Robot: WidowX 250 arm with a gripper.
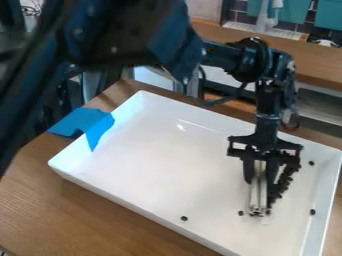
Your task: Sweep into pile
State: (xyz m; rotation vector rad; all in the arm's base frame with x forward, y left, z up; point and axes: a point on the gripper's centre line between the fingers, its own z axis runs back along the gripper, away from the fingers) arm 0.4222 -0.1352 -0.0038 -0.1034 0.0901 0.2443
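Where the frame's left side begins, the black arm [107,42] slants in from the upper left, its dark links stretching across the top toward the upper right. Below it, at the lower left, the wooden tabletop [73,215] shows its grain and carries a large white tray [160,165], which spreads from left of centre to the right edge. A bright blue piece [80,121] lies over the tray's left wall at mid-left, one part on the tabletop and a corner hanging down inside.

Toward the lower centre, a single small dark piece [184,218] sits on the tray floor near the front wall, and another dark bit [240,213] lies further right. Just beside that one, the end effector [260,186] points down in the right half, its fingers narrowly apart around a pale upright bar [255,200], whose lower end is at the tray floor. More dark pieces form a slanting, close-packed line [286,179] along the right side of the end effector. Near the right wall are two loose ones, one higher [312,163], one lower [312,212]. Behind, at the upper right, runs a wooden counter [310,57], with teal panels [329,16] above it.
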